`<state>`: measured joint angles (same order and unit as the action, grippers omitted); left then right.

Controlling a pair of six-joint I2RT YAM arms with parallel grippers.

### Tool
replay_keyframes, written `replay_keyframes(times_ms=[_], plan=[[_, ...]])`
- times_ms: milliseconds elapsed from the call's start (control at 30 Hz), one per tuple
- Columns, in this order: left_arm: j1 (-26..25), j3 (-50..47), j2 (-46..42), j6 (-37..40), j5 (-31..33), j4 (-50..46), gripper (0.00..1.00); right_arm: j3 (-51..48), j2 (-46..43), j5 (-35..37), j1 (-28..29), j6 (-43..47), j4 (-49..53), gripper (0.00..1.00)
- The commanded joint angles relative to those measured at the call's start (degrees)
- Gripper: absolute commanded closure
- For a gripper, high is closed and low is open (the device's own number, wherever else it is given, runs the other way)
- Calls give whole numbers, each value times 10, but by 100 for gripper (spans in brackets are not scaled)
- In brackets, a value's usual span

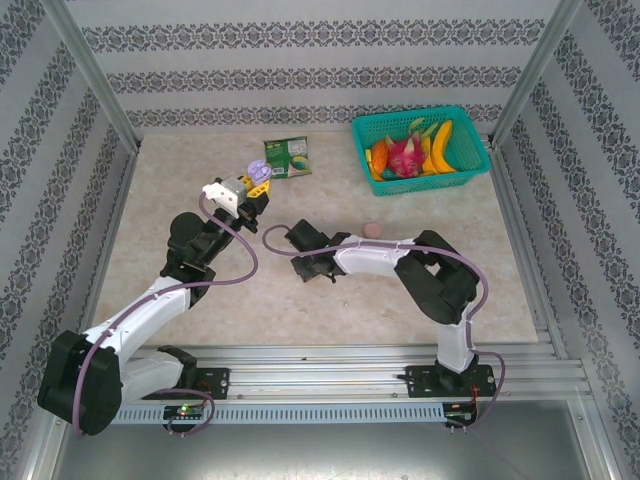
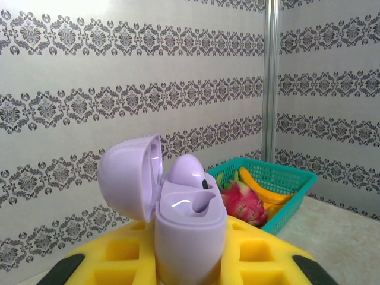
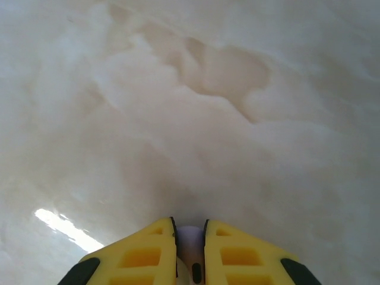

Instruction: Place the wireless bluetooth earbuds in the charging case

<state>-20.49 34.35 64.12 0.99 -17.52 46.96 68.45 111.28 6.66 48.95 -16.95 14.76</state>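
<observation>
Left gripper (image 2: 190, 258) is clamped on the lavender charging case (image 2: 190, 237), which stands upright between its yellow fingers (image 2: 261, 255) and is lifted off the table (image 1: 200, 270). The lid (image 2: 130, 178) is hinged open, on the left of the case body as my wrist cam sees it. One lavender earbud (image 2: 189, 171) sits in the case, its dome poking up at the far side. I can't tell what the nearer socket holds.

Right gripper (image 3: 190, 228) has its fingers almost together, pinching a small pale piece at the tips. It reads as the second earbud (image 3: 190, 240), but little of it shows. The tips are close over the tabletop.

From the top cam, a pink round piece (image 1: 372, 230) lies on the table just beyond the right forearm. A green packet (image 1: 288, 157) is just past the left gripper, and a teal fruit basket (image 1: 420, 150) is well off to its right.
</observation>
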Motion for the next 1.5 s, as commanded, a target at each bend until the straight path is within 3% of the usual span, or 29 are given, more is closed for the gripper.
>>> replay_keyframes(times_ms=[0,567,800,967,1233,1467], plan=[[10,6,-11,-10,-7,5,100,-27,-41,11,-12,-20,1,87],[9,10,3,-6,-41,2,100,-84,-234,3,-73,-26,2,86],[9,13,6,-11,-41,3,100,-107,-218,-21,-74,-30,0,81],[10,15,7,-9,-38,-1,100,-147,-215,-12,-38,-81,0,65],[9,17,18,-14,-39,3,100,-201,-221,-69,17,-187,-32,63],[9,17,19,-17,-40,5,100,-196,-186,-98,25,-219,-61,58]])
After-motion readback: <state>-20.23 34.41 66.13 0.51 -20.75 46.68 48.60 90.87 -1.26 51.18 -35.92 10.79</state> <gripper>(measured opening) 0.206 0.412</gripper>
